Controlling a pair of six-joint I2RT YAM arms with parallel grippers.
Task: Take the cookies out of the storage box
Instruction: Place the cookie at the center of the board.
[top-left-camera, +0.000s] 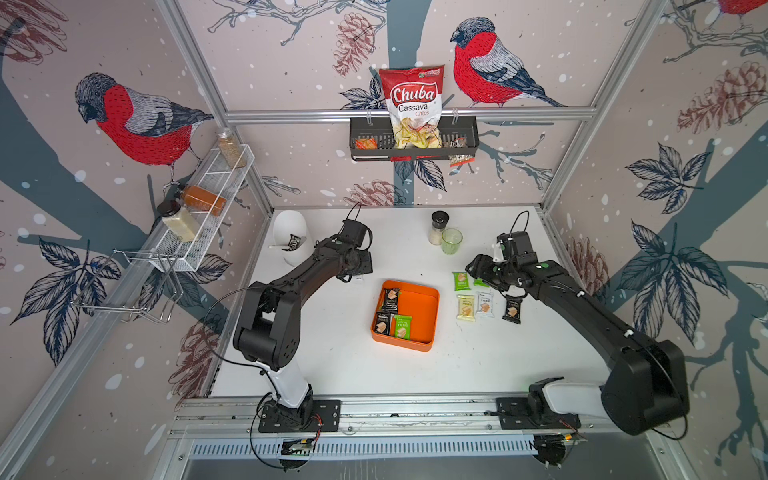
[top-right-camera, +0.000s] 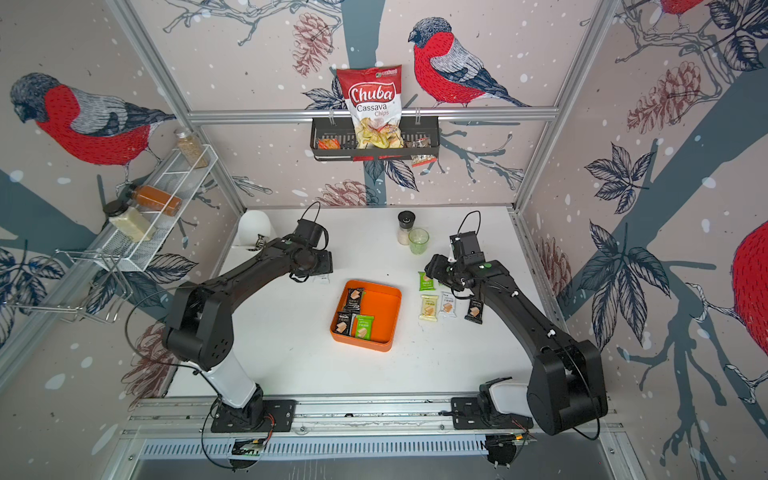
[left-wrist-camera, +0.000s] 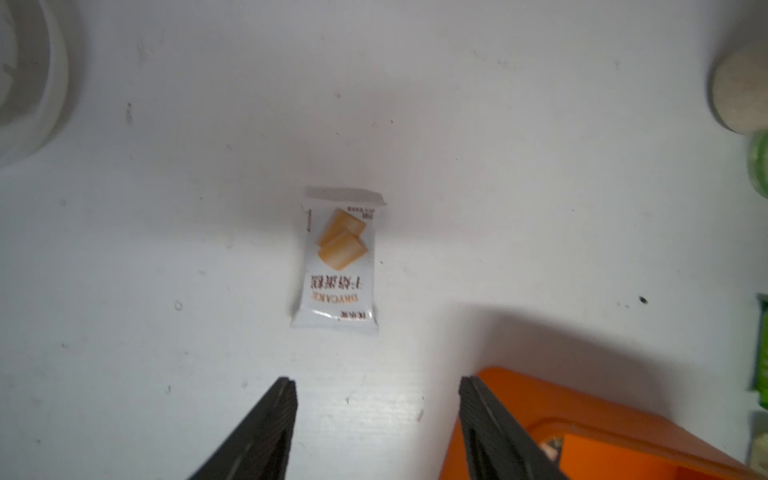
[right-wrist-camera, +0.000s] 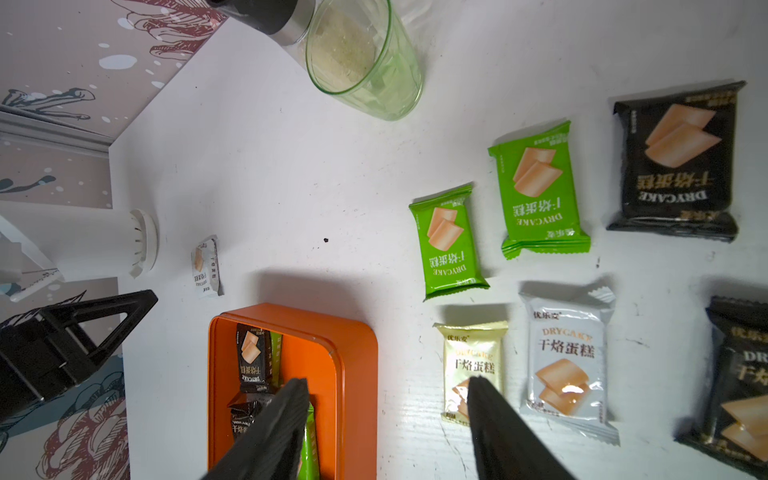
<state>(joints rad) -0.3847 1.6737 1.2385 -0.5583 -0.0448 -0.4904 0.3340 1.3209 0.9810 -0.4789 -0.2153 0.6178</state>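
Four small flat cookie packets (top-left-camera: 390, 299), two black and two green, crowd the side of the shallow square orange plastic tray (top-left-camera: 422, 309) nearest the left arm. We see the tray's other half bare up to its low, rounded wall.

On the white tabletop (top-left-camera: 332, 365) past the tray's edge on the right arm's side, the right wrist view shows six loose packets (right-wrist-camera: 446, 243) lying flat in two rows. They are two green, two black, one white and one pale yellow packet (right-wrist-camera: 469, 349), with narrow gaps between them. The right gripper (right-wrist-camera: 389, 381) hangs above the green pair, its black fingers spread wide with nothing between them.

Across the tray, a lone white packet (left-wrist-camera: 338, 257) lies with bare table on every side. It is near the tray's corner and apart from the left gripper (left-wrist-camera: 377, 380), whose jaws stand apart and empty.

We note open tabletop from the tray's front wall to the metal rail (top-left-camera: 374, 409). A clear green plastic cup (top-left-camera: 451, 241) and a dark-capped glass shaker (top-left-camera: 438, 226) stand just beside each other near the back edge.
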